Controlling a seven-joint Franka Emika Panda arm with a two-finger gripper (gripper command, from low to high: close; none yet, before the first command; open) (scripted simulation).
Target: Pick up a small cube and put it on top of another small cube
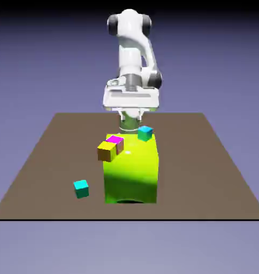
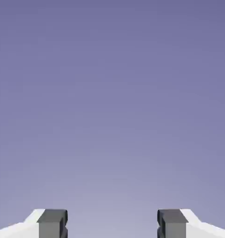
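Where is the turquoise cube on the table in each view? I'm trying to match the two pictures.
Exterior view: the turquoise cube sits alone on the brown table, lower left of the big lime-green block.
Hand view: not in it; only backdrop and the open gripper.
Shared landmark: the blue-violet backdrop.

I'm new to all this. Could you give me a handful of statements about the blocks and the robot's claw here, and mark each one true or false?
1. The gripper is empty, jaws apart. True.
2. The turquoise cube sits on the big lime-green block. False: it lies on the table.
3. The teal cube is on the lime-green block. True.
4. The magenta cube and yellow cube are far apart. False: they adjoin.
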